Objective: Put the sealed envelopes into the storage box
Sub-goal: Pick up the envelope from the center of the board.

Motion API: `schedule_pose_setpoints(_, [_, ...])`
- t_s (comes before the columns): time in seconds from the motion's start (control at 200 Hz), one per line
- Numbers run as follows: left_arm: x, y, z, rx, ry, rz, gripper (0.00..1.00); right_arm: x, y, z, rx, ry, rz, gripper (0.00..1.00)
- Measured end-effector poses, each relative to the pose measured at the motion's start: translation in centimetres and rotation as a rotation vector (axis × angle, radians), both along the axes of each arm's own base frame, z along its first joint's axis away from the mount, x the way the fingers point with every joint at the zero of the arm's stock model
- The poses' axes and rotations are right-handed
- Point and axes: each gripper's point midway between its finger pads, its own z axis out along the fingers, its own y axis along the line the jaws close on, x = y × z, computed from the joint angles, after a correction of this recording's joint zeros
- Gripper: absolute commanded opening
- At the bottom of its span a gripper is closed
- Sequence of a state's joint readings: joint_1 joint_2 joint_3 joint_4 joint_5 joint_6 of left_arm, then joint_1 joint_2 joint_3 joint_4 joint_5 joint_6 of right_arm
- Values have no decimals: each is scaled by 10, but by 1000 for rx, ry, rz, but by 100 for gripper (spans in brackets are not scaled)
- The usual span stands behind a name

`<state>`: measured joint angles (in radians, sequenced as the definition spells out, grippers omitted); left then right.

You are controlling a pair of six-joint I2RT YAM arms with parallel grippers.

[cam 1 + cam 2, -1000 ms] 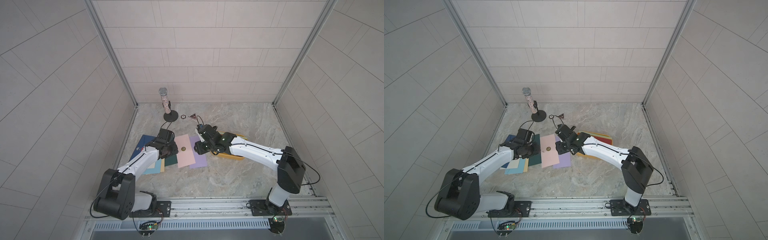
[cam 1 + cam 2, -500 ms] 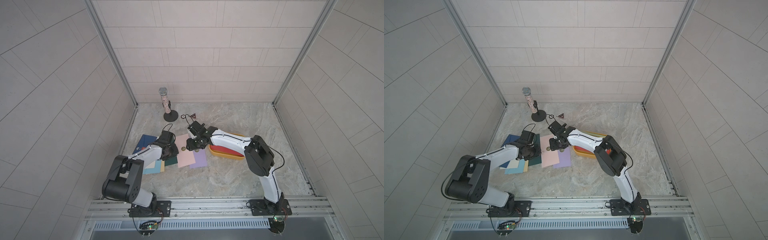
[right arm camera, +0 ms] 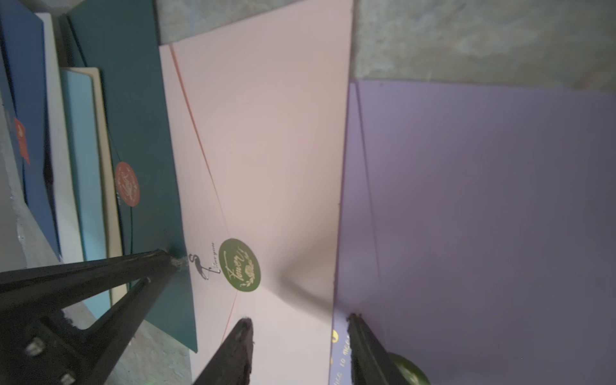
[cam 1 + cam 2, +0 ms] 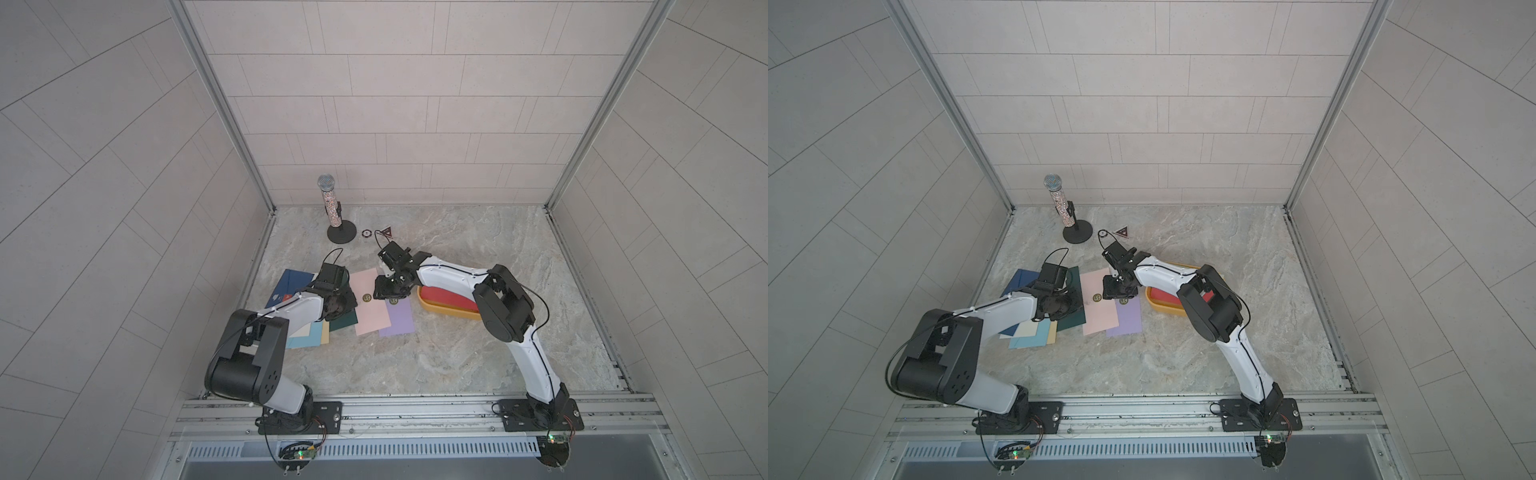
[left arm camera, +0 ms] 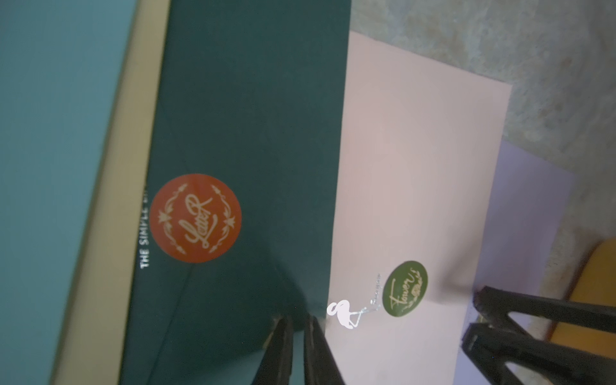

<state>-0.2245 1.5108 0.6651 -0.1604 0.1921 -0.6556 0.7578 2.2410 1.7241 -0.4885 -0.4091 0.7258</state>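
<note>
1. Far left on the marble floor, a navy envelope (image 4: 293,282) lies flat at the edge of a fanned pile. A light blue envelope (image 4: 305,340) lies nearer the rail, and my left arm partly covers both.
2. Next comes the dark green envelope (image 5: 233,116), which carries a round orange-red seal (image 5: 195,218) with gilt script.
3. My left gripper (image 5: 298,321) has its tips at the seam where dark green paper overlaps the pink. Its jaws are drawn almost together, with only a slit between them. I cannot tell whether any paper is pinched.
4. The pink envelope (image 4: 372,316) lies on top of the lilac one but under the dark green one's edge. It bears a round green seal (image 5: 404,289), with a small bird print beside it.
5. My right gripper (image 3: 300,333) stands with its jaws apart, straddling the pink envelope's far long edge. One fingertip is over the pink and the other is over the lilac envelope (image 4: 402,322). It grips nothing.
6. The storage box (image 4: 446,312), mustard yellow, sits just beside the lilac envelope with a red envelope (image 4: 446,296) lying inside. My right arm crosses above it.
</note>
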Motion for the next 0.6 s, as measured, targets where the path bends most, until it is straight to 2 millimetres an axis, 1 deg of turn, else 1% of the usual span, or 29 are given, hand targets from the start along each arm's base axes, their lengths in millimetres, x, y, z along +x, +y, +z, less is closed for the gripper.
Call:
schedule_pose_setpoints(0.11, [4, -2, 0, -14, -15, 0, 16, -1, 4, 0, 44, 34, -18, 50])
schedule_pose_setpoints(0.4, [13, -3, -1, -38, -57, 14, 16, 9, 5, 4, 192, 115, -104, 50])
schedule_pose_setpoints(0.595, [18, -1, -1, -43, -80, 26, 16, 13, 4, 6, 293, 161, -174, 45])
